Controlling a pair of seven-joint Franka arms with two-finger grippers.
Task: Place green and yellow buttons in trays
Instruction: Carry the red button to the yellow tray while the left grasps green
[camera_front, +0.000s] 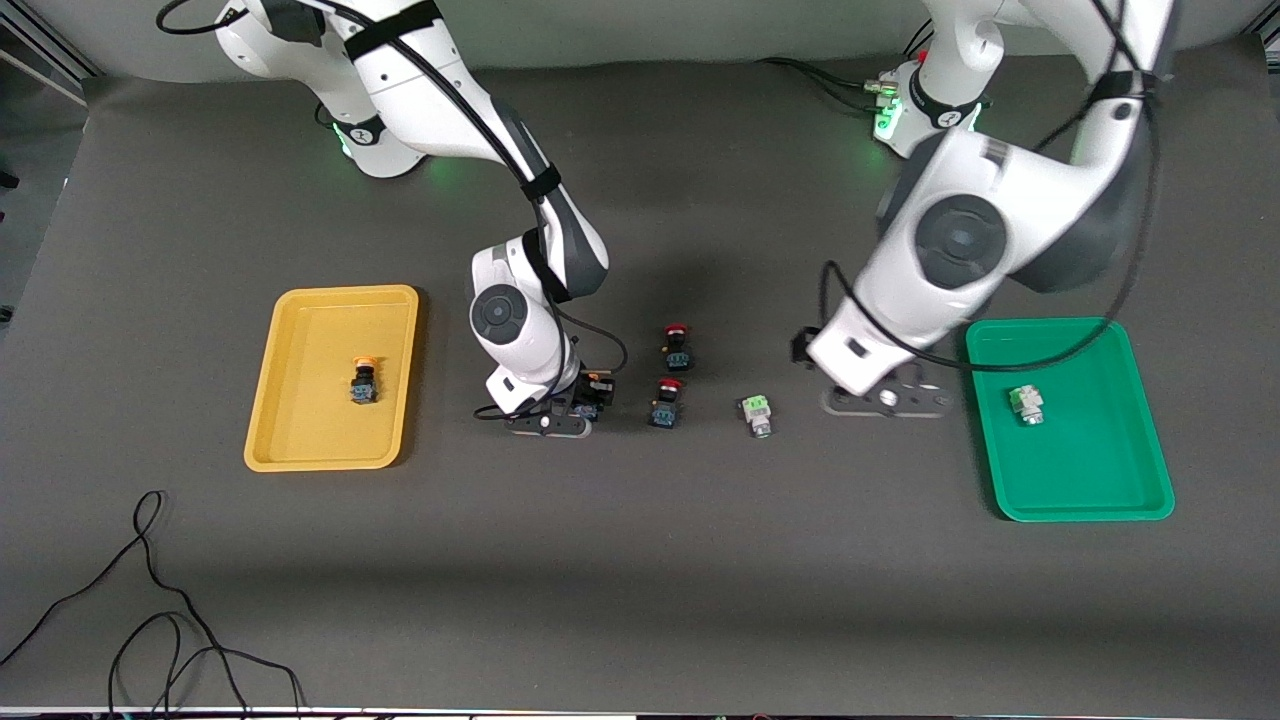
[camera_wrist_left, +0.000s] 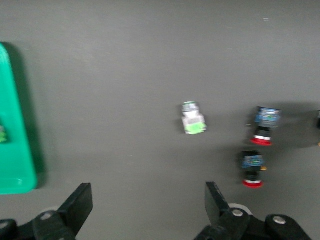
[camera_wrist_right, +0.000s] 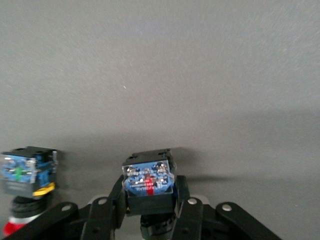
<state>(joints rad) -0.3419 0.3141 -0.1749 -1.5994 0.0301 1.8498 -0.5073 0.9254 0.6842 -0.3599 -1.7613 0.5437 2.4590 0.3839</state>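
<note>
A yellow-capped button (camera_front: 364, 381) lies in the yellow tray (camera_front: 300, 440). A green-topped button (camera_front: 1026, 403) lies in the green tray (camera_front: 1090, 480). A second green-topped button (camera_front: 757, 415) lies on the table mat; it also shows in the left wrist view (camera_wrist_left: 192, 118). My right gripper (camera_front: 583, 402) is low at the mat beside the red-capped switches. In the right wrist view the right gripper (camera_wrist_right: 148, 200) is shut on a dark-bodied button (camera_wrist_right: 148, 181) with an orange cap. My left gripper (camera_front: 885, 402) is open and empty over the mat between the loose green button and the green tray; its fingers (camera_wrist_left: 80, 205) stand wide apart.
Two dark switches with red caps (camera_front: 678, 347) (camera_front: 667, 401) stand between the right gripper and the loose green button; one is close beside the held button (camera_wrist_right: 27, 172). A black cable (camera_front: 150, 600) lies near the table's front edge at the right arm's end.
</note>
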